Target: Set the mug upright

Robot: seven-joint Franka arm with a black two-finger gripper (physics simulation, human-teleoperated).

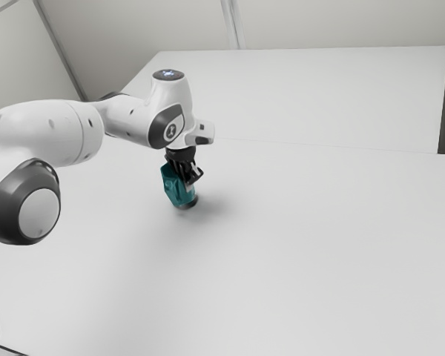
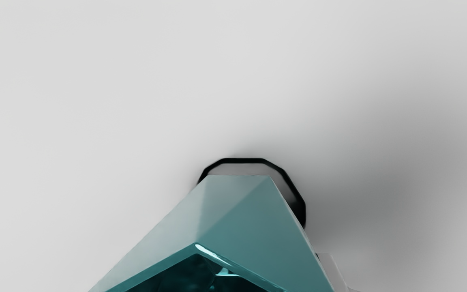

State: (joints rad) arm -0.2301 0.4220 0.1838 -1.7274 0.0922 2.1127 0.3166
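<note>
Mug (image 1: 174,190) tilted, mouth (image 2: 189,275) up and base (image 1: 188,204) low, well inside the surface's (image 1: 297,252) edges toward the exterior view's left, end effector (image 1: 185,175) looks clamped on mug, likely to control the lean; base contact unclear.

- In the exterior view we look from the side of the arm (image 1: 59,133), above the table (image 1: 304,245), slanting down across it toward the wall (image 1: 319,22).
- We stand well back there, taking in a broad stretch of tabletop.
- In the wrist view we ride at the arm's end, facing down, very close to the mug (image 1: 174,190).
- Both views share the mug and the tabletop around its base (image 2: 243,161).
</note>
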